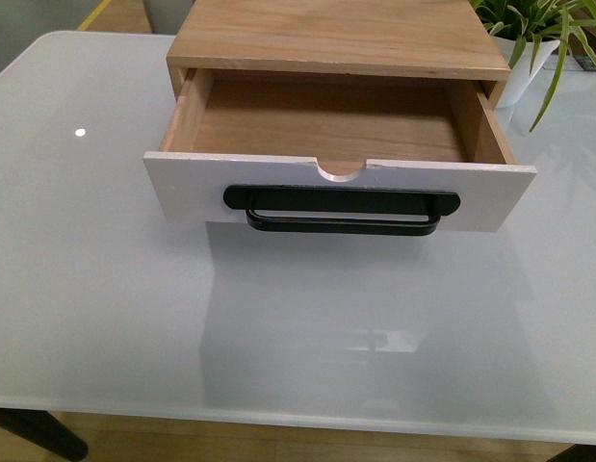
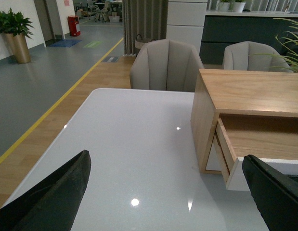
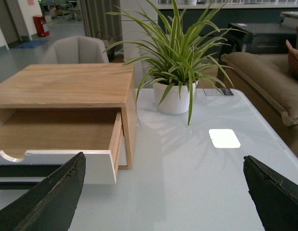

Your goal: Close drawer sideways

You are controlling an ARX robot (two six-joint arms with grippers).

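A glossy white table (image 1: 105,289) carries a light wooden box (image 1: 336,34), flat-topped and open at the front. The drawer (image 1: 326,120) stands pulled well out of the box toward the robot. It is bare wood inside, with a smooth white front panel, a semicircular notch (image 1: 342,171) in the top edge and a wide black bar handle (image 1: 341,202) below. A spiky green plant (image 3: 180,43) in a white pot sits right of the box. The left gripper (image 2: 166,168) hovers well above the table, left of the drawer; the right gripper (image 3: 163,166) hovers to its right. Both have tapered black fingers (image 2: 57,197) spread wide, gripping nothing.
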